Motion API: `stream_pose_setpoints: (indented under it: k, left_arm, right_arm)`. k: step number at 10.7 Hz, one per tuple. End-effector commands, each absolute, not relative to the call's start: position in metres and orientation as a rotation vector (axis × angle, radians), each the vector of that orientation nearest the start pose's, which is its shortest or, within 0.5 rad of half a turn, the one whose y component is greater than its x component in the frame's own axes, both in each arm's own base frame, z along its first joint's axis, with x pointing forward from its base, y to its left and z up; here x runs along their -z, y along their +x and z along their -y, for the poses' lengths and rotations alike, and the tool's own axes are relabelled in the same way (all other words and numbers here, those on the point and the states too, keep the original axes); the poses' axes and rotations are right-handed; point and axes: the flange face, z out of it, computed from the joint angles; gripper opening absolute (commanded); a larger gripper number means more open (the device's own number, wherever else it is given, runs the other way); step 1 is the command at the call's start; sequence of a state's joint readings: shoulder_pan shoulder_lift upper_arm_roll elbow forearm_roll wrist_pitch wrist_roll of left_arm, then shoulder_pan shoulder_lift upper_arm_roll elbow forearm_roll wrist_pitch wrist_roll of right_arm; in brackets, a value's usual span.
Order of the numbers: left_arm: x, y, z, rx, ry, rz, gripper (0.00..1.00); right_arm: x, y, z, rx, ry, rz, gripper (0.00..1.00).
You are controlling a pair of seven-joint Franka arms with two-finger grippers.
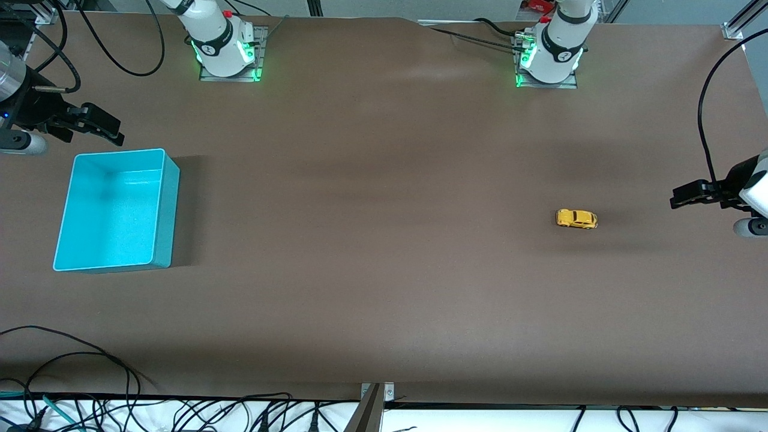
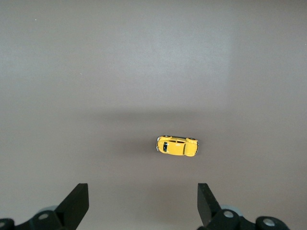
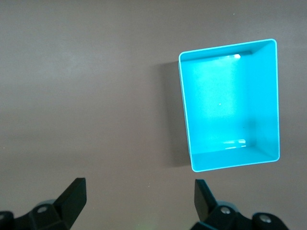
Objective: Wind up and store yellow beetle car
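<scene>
The yellow beetle car (image 1: 576,218) is a tiny toy with a rounded yellow body, dark windows and small dark wheels. It stands upright on its wheels on the bare brown table (image 1: 384,270), toward the left arm's end. In the left wrist view the car (image 2: 176,145) lies ahead of the left jaws, apart from them and nearer one fingertip than the other.

Yellow beetle car (image 1: 576,218), dark windows; turquoise bin (image 1: 165,207); brown table (image 1: 384,270).
</scene>
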State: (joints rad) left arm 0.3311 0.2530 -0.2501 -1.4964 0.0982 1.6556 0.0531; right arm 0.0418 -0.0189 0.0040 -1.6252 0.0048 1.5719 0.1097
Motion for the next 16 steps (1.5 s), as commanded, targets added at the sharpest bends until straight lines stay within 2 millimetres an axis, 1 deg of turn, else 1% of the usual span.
stream_pose_setpoints:
  k: [1,4,5,6,9,12,14,16]
  left_arm:
    - [-0.525,0.621,-0.077,-0.124,-3.134,0.0,1.0]
    - [-0.52,0.622,-0.081,-0.136,-3.136,0.007,1.0]
    - [-0.52,0.622,-0.076,-0.133,-3.142,-0.001,1.0]
    - [-0.516,0.624,-0.07,-0.139,-3.169,0.0,1.0]
    - [-0.514,0.624,-0.069,-0.148,-3.149,0.017,1.0]
    - [-0.514,0.625,-0.057,-0.153,-3.124,0.009,1.0]
    - [-0.515,0.623,-0.064,-0.144,-3.186,0.08,0.99]
    - [-0.514,0.623,-0.066,-0.147,-3.186,0.085,1.0]
  right_arm:
    - [-0.615,0.549,-0.026,-0.054,-3.133,-0.091,1.0]
    - [-0.616,0.55,-0.026,-0.044,-3.131,-0.096,1.0]
    - [-0.616,0.55,-0.026,-0.044,-3.131,-0.096,1.0]
    - [-0.616,0.55,-0.026,-0.044,-3.131,-0.096,1.0]
    - [-0.616,0.549,-0.026,-0.049,-3.13,-0.096,1.0]
    - [-0.616,0.549,-0.026,-0.049,-3.13,-0.094,1.0]
    - [-0.616,0.549,-0.026,-0.052,-3.13,-0.094,1.0]
    - [-0.616,0.549,-0.027,-0.054,-3.13,-0.091,1.0]
